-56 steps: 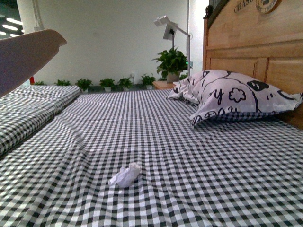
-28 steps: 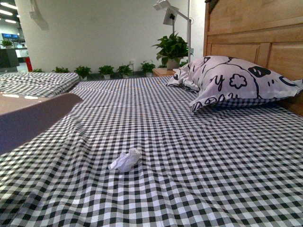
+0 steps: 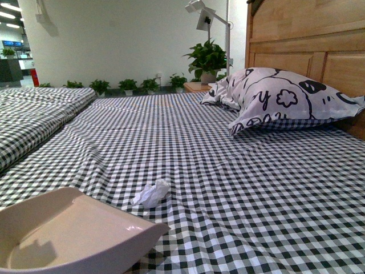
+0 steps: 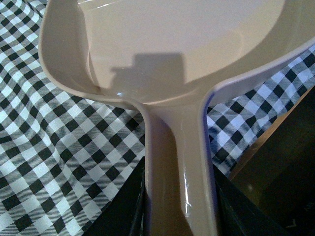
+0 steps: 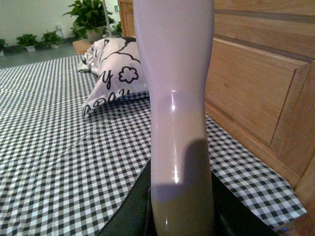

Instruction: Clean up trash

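The trash (image 3: 151, 194), a small crumpled wad of white tissue, lies on the checked bed sheet (image 3: 239, 188) near the front middle. A pale pink dustpan (image 3: 68, 234) rests low at the front left, its open lip close to the wad's left. My left gripper (image 4: 179, 206) is shut on the dustpan (image 4: 162, 54) handle, the pan empty above the sheet. My right gripper (image 5: 179, 211) is shut on the pale brush handle (image 5: 174, 88), which stands upright; the bristles are out of view. Neither arm shows in the front view.
A white pillow with black doodles (image 3: 279, 103) leans against the wooden headboard (image 3: 308, 51) at the right. A folded checked quilt (image 3: 34, 114) lies on the bed at the left. A potted plant (image 3: 206, 63) and lamp (image 3: 199, 17) stand behind.
The dustpan has come down from high at the left to the sheet at the front left, close to the tissue. The tissue has not moved.
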`<action>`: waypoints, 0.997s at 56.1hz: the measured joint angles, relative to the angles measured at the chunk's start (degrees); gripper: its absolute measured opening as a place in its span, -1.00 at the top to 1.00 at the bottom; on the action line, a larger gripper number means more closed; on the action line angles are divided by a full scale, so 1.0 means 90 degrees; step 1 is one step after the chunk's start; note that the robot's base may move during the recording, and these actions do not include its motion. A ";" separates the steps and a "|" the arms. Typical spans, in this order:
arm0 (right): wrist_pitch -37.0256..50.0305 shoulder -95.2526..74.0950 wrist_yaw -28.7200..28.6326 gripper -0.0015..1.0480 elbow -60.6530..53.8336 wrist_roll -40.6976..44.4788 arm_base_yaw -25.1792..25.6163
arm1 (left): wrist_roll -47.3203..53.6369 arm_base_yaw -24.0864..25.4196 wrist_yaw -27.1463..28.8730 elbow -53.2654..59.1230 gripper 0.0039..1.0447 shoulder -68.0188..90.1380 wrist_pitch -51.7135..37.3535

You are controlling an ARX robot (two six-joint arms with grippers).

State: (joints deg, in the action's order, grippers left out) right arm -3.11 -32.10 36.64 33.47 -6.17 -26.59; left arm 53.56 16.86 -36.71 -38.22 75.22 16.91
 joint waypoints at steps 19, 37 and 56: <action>0.0000 0.0000 0.0000 0.63 0.0000 0.0000 0.0000 | 0.0580 -0.0219 0.0449 -0.0430 0.47 0.0493 -0.0010; 0.0000 0.0000 0.0000 0.63 0.0000 -0.0002 0.0000 | 0.1117 -0.0442 0.0784 -0.0568 0.47 0.0772 -0.0119; 0.0000 0.0000 0.0000 0.63 0.0000 0.0000 0.0000 | 0.1481 -0.0500 0.0945 -0.0799 0.47 0.0821 0.0316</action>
State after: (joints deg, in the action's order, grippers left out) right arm -3.11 -32.10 36.64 33.47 -6.17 -26.59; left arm 66.89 12.36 -28.21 -45.41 82.61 19.75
